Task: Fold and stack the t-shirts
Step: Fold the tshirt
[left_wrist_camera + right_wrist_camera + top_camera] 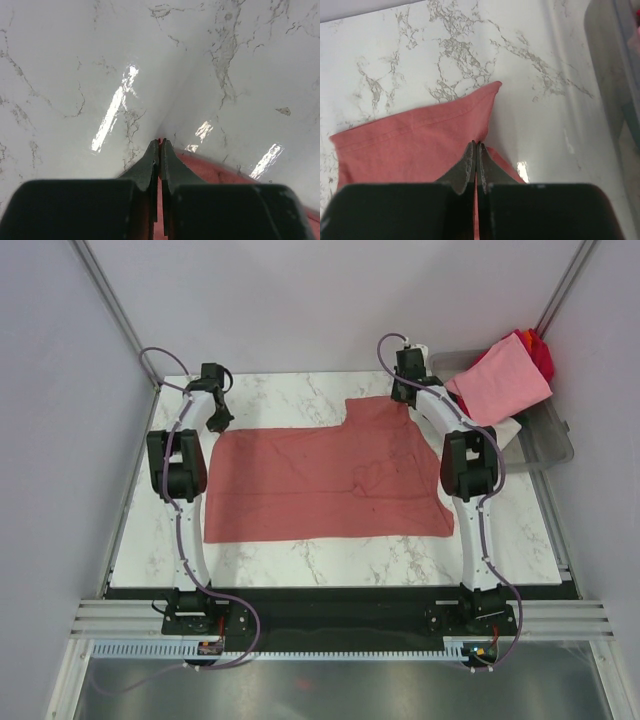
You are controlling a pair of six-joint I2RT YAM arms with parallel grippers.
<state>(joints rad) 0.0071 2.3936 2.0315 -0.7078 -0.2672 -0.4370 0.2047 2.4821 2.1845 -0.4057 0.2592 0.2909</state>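
A dusty brick-red t-shirt lies spread flat across the marble table. My left gripper is at its far left corner, jaws shut on the cloth edge, with red fabric showing between the fingers. My right gripper is at the far right sleeve, shut on the shirt's hem next to the sleeve corner. A light pink t-shirt and a bright red t-shirt hang over the tub at the back right.
A clear grey plastic tub stands on the table's right back corner. The table's black front edge runs between the arm bases. Bare marble lies beyond the left gripper.
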